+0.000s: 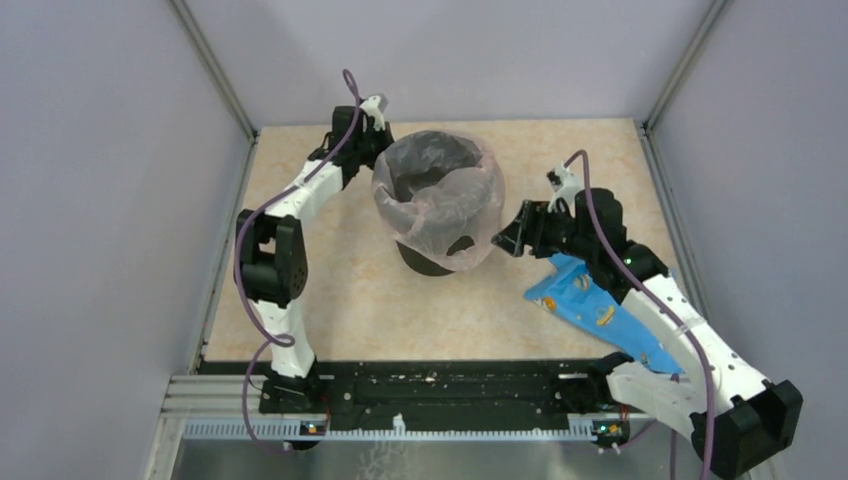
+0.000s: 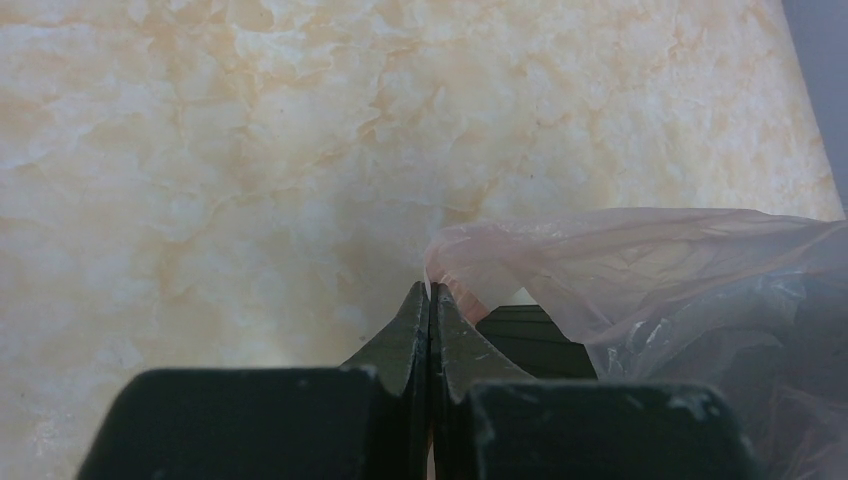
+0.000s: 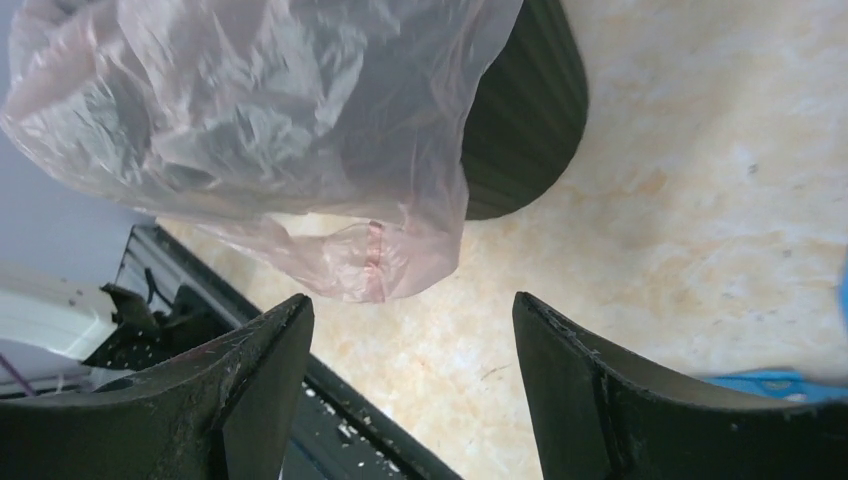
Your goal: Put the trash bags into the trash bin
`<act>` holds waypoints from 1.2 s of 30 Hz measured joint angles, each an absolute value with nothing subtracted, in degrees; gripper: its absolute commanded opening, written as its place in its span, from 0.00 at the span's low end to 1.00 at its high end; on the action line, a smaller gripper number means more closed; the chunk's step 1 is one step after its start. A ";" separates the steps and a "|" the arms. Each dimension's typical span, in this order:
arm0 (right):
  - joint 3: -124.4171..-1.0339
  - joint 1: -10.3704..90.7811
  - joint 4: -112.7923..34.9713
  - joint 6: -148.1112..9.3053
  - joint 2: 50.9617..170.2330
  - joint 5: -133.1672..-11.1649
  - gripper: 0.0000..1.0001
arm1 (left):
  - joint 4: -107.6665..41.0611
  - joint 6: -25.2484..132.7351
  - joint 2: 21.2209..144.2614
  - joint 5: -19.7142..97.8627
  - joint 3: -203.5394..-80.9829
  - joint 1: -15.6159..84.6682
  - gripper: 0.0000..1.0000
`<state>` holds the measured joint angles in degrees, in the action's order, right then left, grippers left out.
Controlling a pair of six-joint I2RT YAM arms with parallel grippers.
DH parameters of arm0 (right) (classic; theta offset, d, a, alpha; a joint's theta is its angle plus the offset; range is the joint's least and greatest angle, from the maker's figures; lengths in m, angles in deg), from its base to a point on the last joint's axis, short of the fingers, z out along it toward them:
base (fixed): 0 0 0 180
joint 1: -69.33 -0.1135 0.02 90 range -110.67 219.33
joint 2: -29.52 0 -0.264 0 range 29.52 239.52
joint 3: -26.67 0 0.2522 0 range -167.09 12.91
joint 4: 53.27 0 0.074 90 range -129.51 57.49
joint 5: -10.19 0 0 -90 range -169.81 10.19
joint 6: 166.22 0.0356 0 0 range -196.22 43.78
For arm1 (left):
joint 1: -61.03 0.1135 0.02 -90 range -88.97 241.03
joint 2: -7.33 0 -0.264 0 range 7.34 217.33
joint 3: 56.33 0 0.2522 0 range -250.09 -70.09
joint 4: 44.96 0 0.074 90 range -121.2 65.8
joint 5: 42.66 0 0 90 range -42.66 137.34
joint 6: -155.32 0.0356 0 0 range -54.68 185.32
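Presently, left pincer (image 2: pixel 431 292) reaching far, clenched on trash bag (image 1: pixel 440 200), right pincer (image 3: pixel 410 300) gaping

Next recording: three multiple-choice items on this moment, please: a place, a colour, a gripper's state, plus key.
1. The blue packet lies: A partly under the right arm; B in the far left corner; C against the back wall.
2. The trash bag over the trash bin is: A blue; B black; C pale pink.
3. The right gripper is: A shut on the bag; B open; C out of view.
Key: A, the arm crosses above it; C, pink film shows; B, its fingers stand apart.
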<state>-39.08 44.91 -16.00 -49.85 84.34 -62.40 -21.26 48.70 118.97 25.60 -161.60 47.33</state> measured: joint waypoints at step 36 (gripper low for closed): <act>-53.63 52.54 -32.41 -43.31 121.52 -62.90 0.29 | -32.61 32.24 98.18 36.61 -127.96 44.25 0.00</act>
